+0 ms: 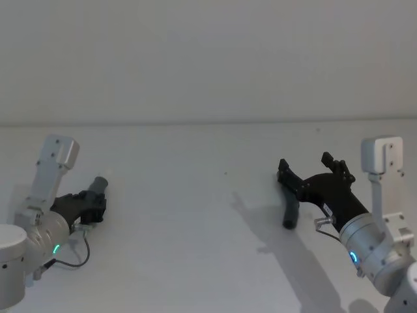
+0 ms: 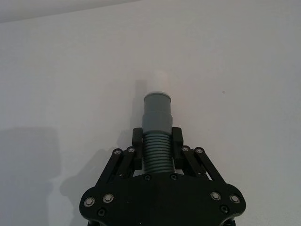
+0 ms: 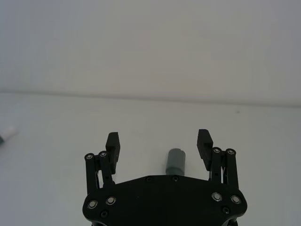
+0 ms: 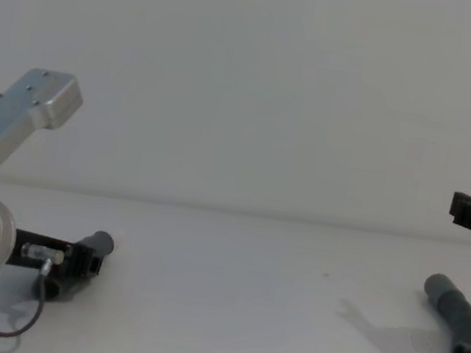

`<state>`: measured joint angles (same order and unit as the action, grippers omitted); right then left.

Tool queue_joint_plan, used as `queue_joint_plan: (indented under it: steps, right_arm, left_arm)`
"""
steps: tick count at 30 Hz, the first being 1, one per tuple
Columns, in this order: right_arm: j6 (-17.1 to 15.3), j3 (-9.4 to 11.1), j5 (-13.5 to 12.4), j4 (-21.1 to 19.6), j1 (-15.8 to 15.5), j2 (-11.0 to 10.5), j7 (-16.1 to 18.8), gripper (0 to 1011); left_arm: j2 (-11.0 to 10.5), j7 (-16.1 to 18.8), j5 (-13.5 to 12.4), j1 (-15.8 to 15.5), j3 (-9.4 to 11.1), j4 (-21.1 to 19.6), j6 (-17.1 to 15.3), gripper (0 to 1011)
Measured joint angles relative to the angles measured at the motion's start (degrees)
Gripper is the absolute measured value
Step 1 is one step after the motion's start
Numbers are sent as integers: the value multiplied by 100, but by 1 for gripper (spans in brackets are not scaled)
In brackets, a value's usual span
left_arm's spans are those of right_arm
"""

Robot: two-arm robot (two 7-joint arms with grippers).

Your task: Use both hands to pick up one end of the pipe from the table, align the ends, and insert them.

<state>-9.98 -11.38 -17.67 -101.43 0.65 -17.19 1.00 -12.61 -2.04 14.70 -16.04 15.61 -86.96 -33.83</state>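
Two hose pieces lie well apart, one toward each side of the table [image 1: 195,228], so the step in hand looks like the right-side pickup. The right gripper [image 1: 306,163] hovers over the second hose piece [image 1: 291,212], fingers spread wide, the grey cuff [image 3: 176,161] between them but untouched. I'd bring it straight down and close on the ribbed section just behind that cuff, leaving the cuff free for mating. The left gripper [image 2: 157,139] sits low at the table's left, pinching the first hose piece [image 2: 157,113] by its ribs, its cuff jutting out ahead. Both arms reach forward, each pointing a little inward.
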Motion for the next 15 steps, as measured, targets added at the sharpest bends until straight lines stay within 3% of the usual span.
queue_joint_plan:
  steps: [15]
  right_arm:
    - [-1503,82,-144,-131,315,163,-334,1000]
  left_arm:
    - [0,0,0,0,0,0,0,320]
